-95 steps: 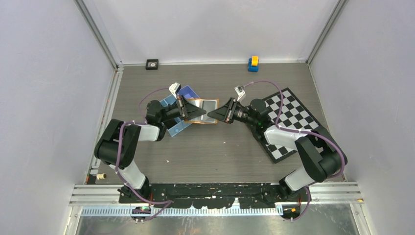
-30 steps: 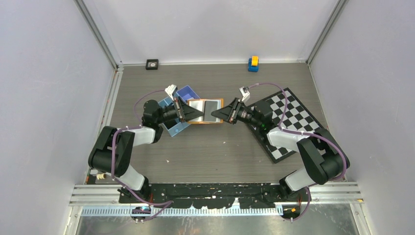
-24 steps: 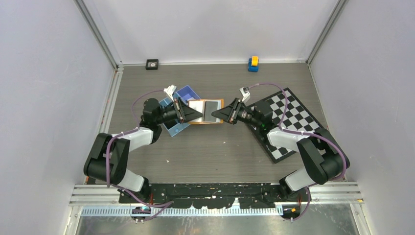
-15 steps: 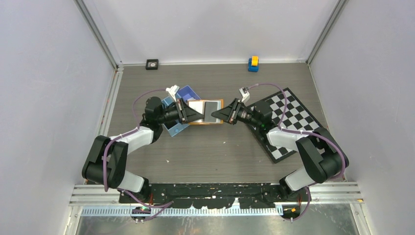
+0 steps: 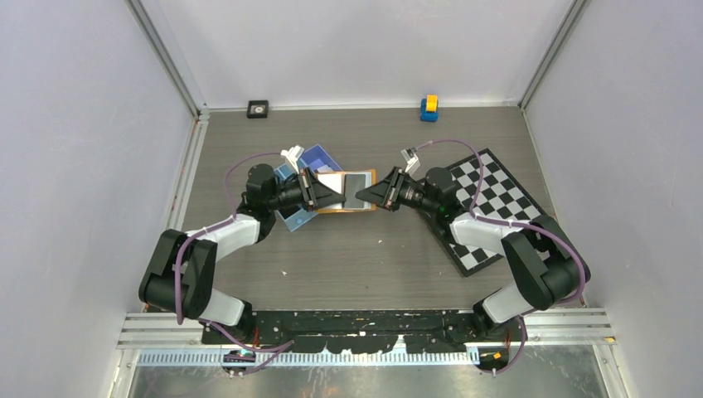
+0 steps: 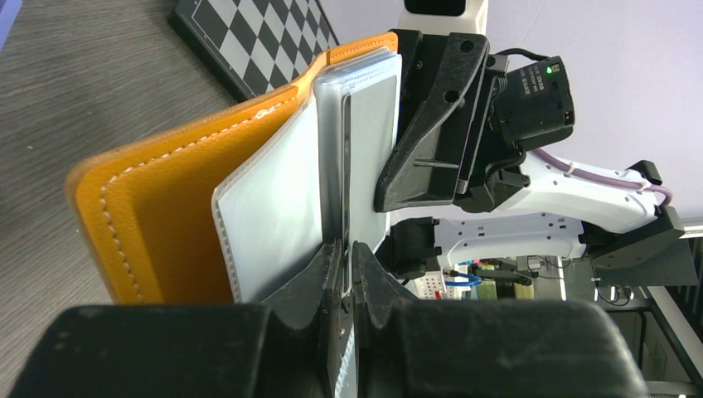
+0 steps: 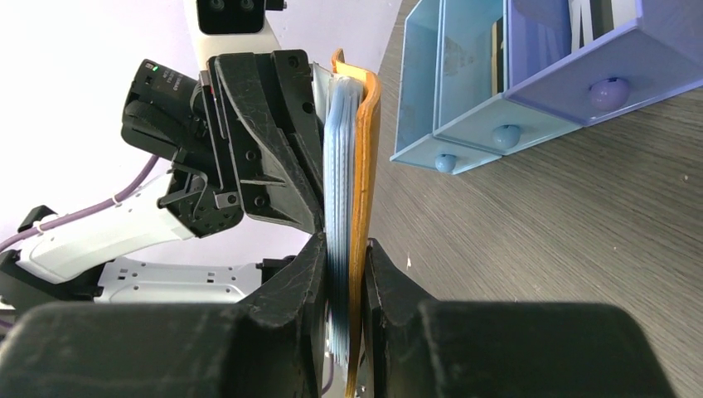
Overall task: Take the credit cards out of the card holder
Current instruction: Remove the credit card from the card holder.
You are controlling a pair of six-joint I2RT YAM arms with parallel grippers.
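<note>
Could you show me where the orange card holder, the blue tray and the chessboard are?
card holder (image 6: 166,207), left wrist view, orange outer cover.
blue tray (image 7: 630,66), right wrist view, lilac end wall.
chessboard (image 5: 510,195), top external view, bare squared surface.

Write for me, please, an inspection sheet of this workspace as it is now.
Surface: grey wood-look table, a few pale specks.
Job's things: orange card holder open, held between both arms; cards in its leaves.
Clutter: blue tray by the left arm; chessboard under the right arm; black square and yellow-blue block at the far wall.
Jaws: left jaws closed on one thin leaf of the cards; right jaws closed on the card holder's cover and leaves.
Cables: purple cables loop along both arms, none seen caught.
Surroundings: pale walls, metal frame; nothing else seen.
</note>
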